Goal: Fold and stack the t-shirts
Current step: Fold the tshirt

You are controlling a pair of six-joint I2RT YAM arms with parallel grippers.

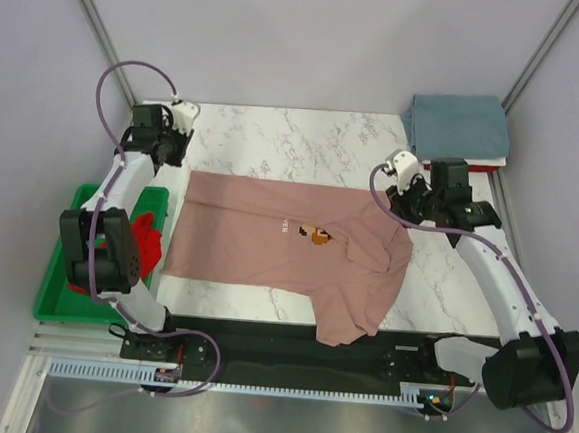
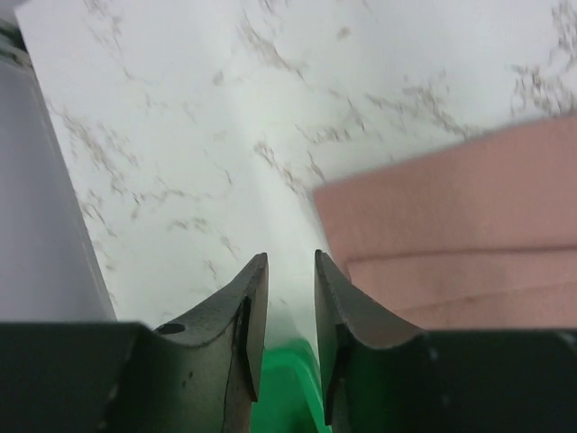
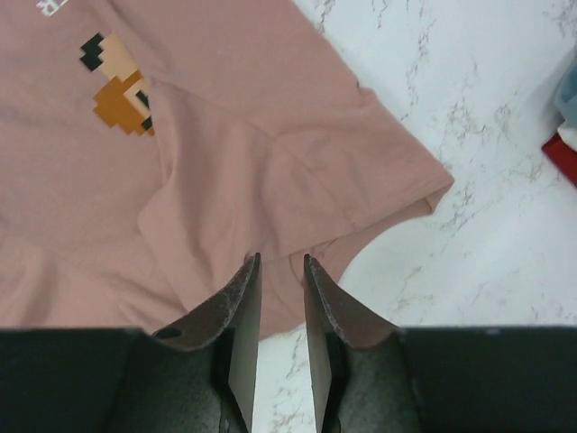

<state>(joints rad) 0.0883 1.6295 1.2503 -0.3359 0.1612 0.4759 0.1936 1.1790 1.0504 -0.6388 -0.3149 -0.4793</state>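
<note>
Progress: grey-blue t-shirt folded at far right corner; dusty-pink t-shirt spread mid-tabletop, not yet folded, one part over the near edge; red t-shirt bunched in green tray | Pose: my left gripper above pink shirt's far-left corner, my right gripper over its right sleeve; both slightly apart, empty
</note>
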